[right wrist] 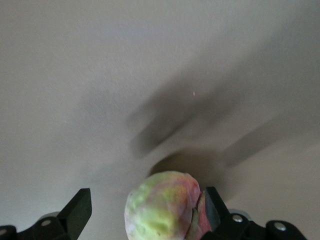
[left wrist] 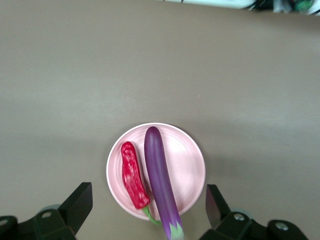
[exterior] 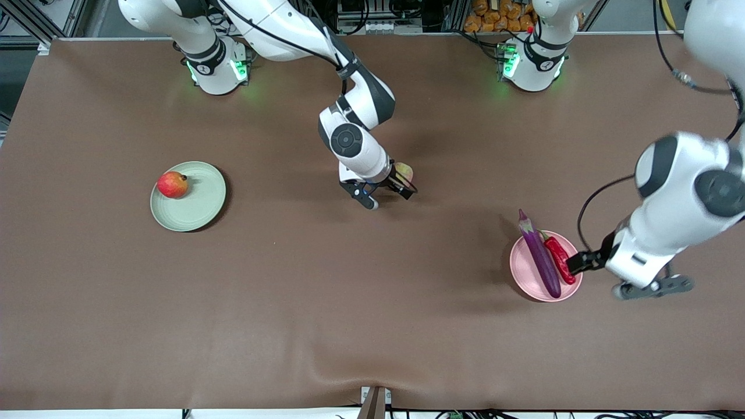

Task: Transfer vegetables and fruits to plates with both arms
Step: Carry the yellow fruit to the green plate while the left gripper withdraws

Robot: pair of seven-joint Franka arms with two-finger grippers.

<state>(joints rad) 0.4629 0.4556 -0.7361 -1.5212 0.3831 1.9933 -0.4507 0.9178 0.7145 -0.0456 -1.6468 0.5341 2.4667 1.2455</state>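
Right wrist view shows the right claw [right wrist: 145, 212] spread around the lumpy fruit [right wrist: 162, 207], needing to pinch next; left claw [left wrist: 145, 210] hangs spread above the pink plate [left wrist: 192, 165]

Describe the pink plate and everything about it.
The pink plate is round, shallow, plain and matte-looking, lying flat on the brown table toward the left arm's end. On it rest the purple eggplant, whose cap overhangs the rim, and the red chili alongside. The open left pincer hangs over its edge.
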